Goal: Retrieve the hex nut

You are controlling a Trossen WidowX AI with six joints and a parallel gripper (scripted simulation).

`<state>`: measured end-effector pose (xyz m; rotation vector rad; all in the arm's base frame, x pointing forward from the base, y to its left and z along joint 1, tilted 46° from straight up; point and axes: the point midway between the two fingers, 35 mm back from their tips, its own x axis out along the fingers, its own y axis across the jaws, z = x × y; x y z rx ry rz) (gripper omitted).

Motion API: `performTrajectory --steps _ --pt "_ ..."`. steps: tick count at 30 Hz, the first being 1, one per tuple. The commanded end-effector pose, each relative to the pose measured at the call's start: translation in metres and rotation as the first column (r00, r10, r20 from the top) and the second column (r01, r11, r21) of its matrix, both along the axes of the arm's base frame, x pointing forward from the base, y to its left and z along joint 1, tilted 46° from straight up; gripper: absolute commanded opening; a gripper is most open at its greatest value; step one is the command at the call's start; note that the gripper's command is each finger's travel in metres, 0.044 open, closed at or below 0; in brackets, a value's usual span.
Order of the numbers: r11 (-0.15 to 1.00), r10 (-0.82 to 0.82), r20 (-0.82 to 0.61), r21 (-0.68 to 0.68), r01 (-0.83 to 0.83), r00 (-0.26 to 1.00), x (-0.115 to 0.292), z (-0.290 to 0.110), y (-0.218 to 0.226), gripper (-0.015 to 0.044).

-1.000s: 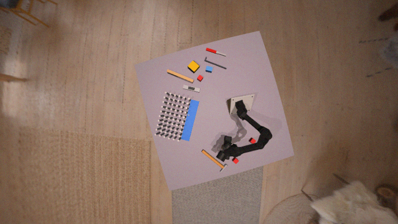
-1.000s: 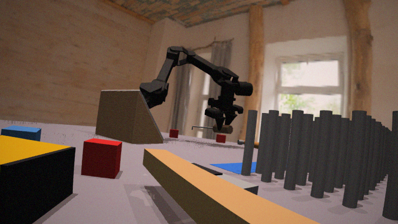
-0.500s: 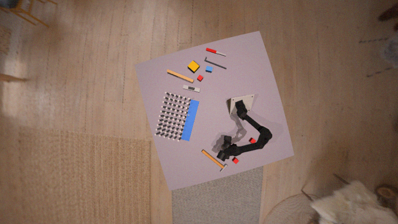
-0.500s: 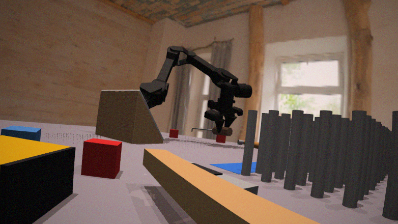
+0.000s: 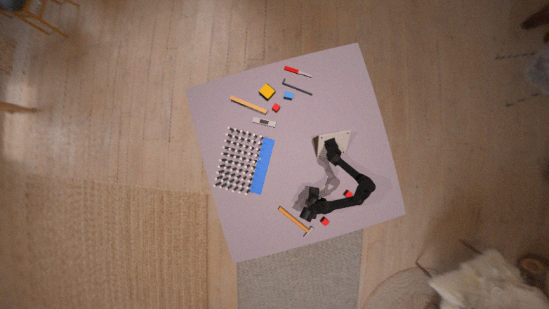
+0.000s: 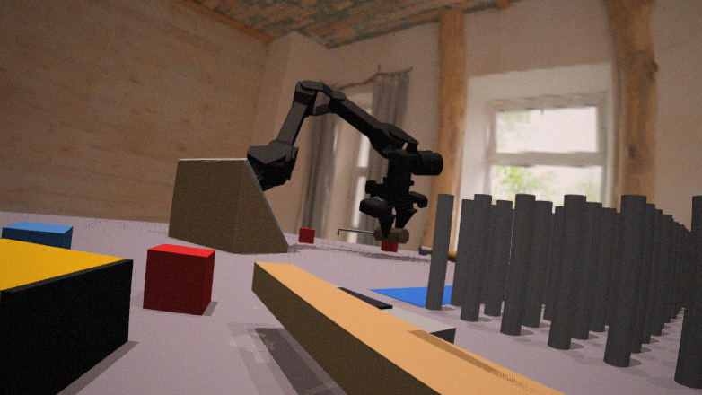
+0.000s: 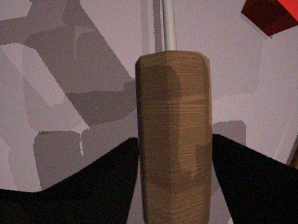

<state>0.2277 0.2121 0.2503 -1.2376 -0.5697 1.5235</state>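
Claw: the claw (image 6: 390, 226) is clenched on the wooden handle (image 7: 174, 143) of a hook tool, its two dark fingers pressing the handle from either side.
Hook tool: its thin metal rod (image 6: 354, 231) runs out level from the handle, and in the exterior view it hangs above the surface (image 5: 345, 95), touching nothing else.
Arm: it reaches from the wedge-shaped base (image 6: 221, 206) up and over, with the wrist pointing down near the middle of the surface's front edge.
Hex nut: a tiny pale speck (image 5: 260, 157) on the blue taped strip (image 5: 262, 166) may be the nut; too small to tell for sure.
Spacers: the dark spacers (image 5: 238, 160) stand upright in rows just beside the strip, on its far side from the arm.
Nearby: a hammer (image 5: 295, 220) with an orange handle lies just beside the claw; one red cube (image 5: 324, 221) sits close by the wrist and another (image 5: 347, 193) by the elbow.
Far end: a wooden bar (image 5: 248, 104), a yellow block (image 5: 267, 91), a blue block (image 5: 288, 95), a third red cube (image 5: 276, 107), a grey L-shaped rod (image 5: 296, 87) and a red-handled tool (image 5: 297, 71) lie well apart from the arm.
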Motion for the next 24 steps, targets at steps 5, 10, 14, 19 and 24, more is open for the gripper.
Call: performTrajectory --steps 5,10,14,19,24 --pt "1.0 -0.003 -0.006 0.004 0.003 1.0 0.0 -0.004 0.004 0.0" --pt "1.0 -0.004 -0.006 0.007 0.004 1.0 0.0 -0.005 0.007 0.0" --pt "1.0 -0.004 -0.006 0.009 0.004 1.0 -0.001 -0.007 0.008 0.0" --pt "1.0 -0.005 -0.006 0.012 0.005 1.0 -0.001 -0.008 0.011 0.0" --pt "1.0 -0.006 -0.006 0.015 0.006 1.0 -0.001 -0.01 0.013 0.0"
